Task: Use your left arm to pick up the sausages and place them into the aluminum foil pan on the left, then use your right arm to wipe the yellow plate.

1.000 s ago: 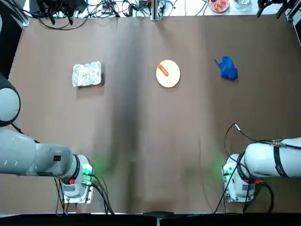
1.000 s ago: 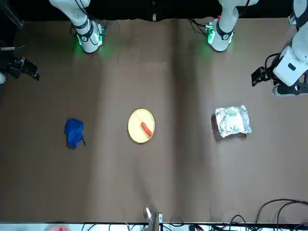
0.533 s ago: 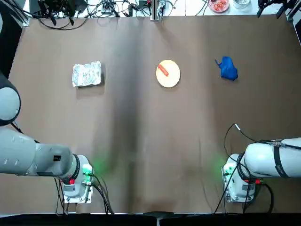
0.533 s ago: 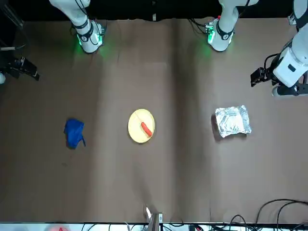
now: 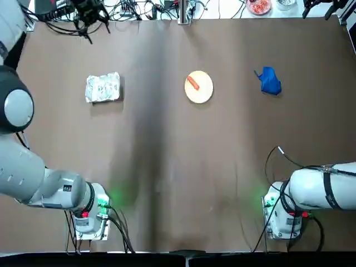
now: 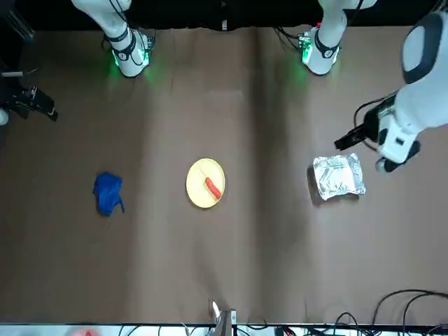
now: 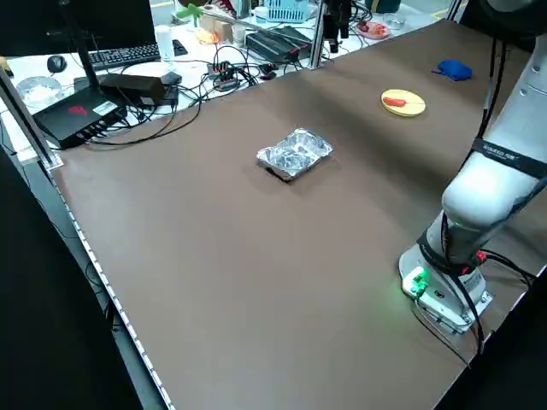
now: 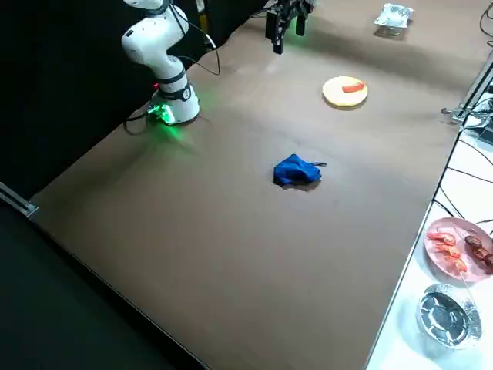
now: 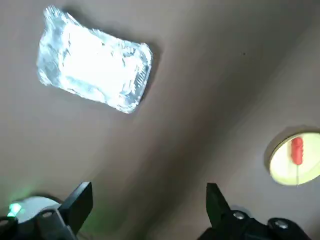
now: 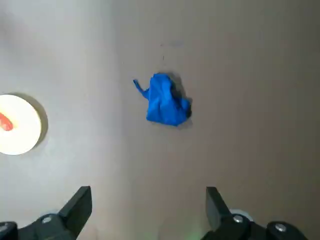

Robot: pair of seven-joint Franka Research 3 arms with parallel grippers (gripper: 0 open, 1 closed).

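Note:
The orange-red sausage lies on the round yellow plate at the far middle of the table. It shows in the left wrist view too, sausage on plate. The crinkled aluminum foil pan sits to the left of the plate. My left gripper hangs high in the air beside the pan, open and holding nothing, left gripper. My right gripper is raised over the table's right side, open and holding nothing, with the blue cloth below it.
A crumpled blue cloth lies to the right of the plate. Cables and electronics crowd the strip beyond the far edge. A pink dish of food and a glass bowl stand off the far right corner. Both arm bases stand at the near edge.
My left arm has swung inward from the table's left edge, bringing its gripper nearer the foil pan. The right arm, sausage, plate and cloth have not moved.

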